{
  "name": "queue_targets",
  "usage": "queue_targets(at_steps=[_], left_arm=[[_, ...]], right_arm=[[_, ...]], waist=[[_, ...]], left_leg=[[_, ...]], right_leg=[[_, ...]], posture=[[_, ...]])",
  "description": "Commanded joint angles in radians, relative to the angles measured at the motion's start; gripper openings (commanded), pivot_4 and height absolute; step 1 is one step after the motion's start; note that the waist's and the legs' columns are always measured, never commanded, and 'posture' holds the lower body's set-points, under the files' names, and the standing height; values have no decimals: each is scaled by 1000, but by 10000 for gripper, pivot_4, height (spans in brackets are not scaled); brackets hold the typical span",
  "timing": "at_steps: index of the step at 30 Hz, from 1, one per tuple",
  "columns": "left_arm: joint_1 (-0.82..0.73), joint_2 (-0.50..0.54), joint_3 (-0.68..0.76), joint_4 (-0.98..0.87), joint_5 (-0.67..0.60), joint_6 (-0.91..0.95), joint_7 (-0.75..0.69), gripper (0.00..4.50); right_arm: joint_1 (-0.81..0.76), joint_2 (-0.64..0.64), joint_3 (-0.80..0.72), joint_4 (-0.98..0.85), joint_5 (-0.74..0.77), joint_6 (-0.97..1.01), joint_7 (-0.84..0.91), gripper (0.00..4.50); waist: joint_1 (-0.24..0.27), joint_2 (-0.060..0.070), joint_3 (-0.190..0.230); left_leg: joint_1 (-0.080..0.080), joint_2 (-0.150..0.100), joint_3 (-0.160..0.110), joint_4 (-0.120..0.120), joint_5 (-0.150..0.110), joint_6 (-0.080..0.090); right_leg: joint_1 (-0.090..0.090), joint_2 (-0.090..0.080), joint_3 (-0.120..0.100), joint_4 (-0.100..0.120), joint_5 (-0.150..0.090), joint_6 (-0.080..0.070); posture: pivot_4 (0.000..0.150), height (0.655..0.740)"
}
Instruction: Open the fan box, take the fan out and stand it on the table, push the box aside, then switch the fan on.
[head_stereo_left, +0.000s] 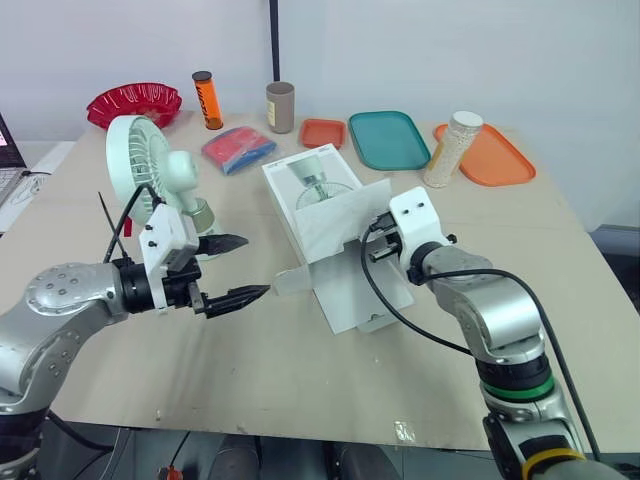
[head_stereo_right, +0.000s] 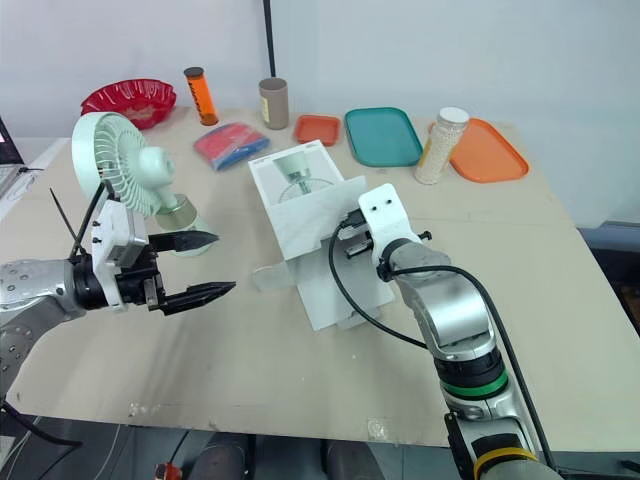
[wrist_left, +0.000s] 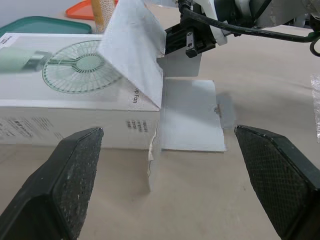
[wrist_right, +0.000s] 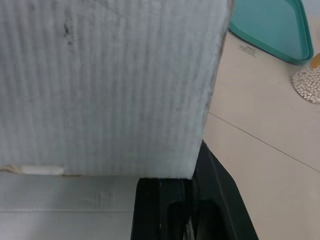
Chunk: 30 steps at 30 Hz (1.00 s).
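Observation:
The white and pale green fan (head_stereo_left: 150, 165) stands upright on the table at the left, its base behind my left gripper. The white fan box (head_stereo_left: 335, 240) lies on its side in the middle of the table, with one end flap (head_stereo_left: 300, 276) flat on the table and another (wrist_left: 135, 47) raised. My left gripper (head_stereo_left: 255, 266) is open with nothing in it, a little left of the box, pointing at its open end. In the left wrist view its two black fingers (wrist_left: 65, 185) frame the flaps. My right gripper (head_stereo_left: 378, 250) is closed on the edge of the raised flap.
Along the back stand a red bowl (head_stereo_left: 135, 103), an orange bottle (head_stereo_left: 208, 100), a brown cup (head_stereo_left: 280, 107), a blue and red packet (head_stereo_left: 238, 149), a small orange tray (head_stereo_left: 322, 132), a teal tray (head_stereo_left: 388, 139), a bead jar (head_stereo_left: 445, 150) and an orange tray (head_stereo_left: 490, 155).

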Motion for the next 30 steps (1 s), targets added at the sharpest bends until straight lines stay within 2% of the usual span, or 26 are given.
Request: queue_targets(at_steps=[1, 6, 10, 16, 19, 26, 30], left_arm=[[-36, -8, -13, 9, 8, -24, -5, 45000], [-78, -44, -48, 45, 31, -43, -2, 45000], [-127, -73, -58, 93, 33, -52, -9, 45000], [-145, -85, -103, 120, 39, -60, -63, 45000], [-158, -92, -117, 130, 44, -65, -78, 45000], [-182, -95, -133, 148, 67, -82, -108, 45000], [-187, -99, -142, 156, 73, -84, -116, 45000]], right_arm=[[19, -2, -91, -126, 7, 45, 7, 105], [36, -20, -149, -231, 45, 121, 56, 105], [124, -51, -280, -395, 109, 212, 138, 105], [220, -39, -449, -498, 124, 318, 175, 105], [234, -36, -495, -523, 130, 350, 192, 105], [322, -91, -789, -515, 146, 409, 321, 105], [385, -100, -896, -516, 161, 411, 372, 105]], waist=[[0, 0, 0], [1, 0, 0], [2, 0, 0], [1, 0, 0], [-1, 0, 0], [2, 0, -1], [2, 1, -1]], left_leg=[[0, 0, 0, 0, 0, 0], [0, 0, 0, 0, 0, 0], [0, 0, -1, 0, 0, 0], [0, -1, -1, 1, 0, 0], [1, -1, -1, 0, 0, 0], [1, -2, -1, 1, 0, 0], [1, -2, -1, 0, 0, 0]], right_leg=[[0, 0, 0, 0, 0, 0], [0, 0, 0, 0, 0, 0], [0, 0, -1, 0, 0, 0], [1, 0, -1, 0, 0, 0], [1, 0, 0, 1, 0, 0], [2, -1, 0, 1, 0, 1], [2, -1, 0, 1, 0, 1]], posture=[[1500, 7400], [1500, 7400], [1500, 7400], [1500, 7400], [1500, 7400], [1500, 7400], [1500, 7400]])
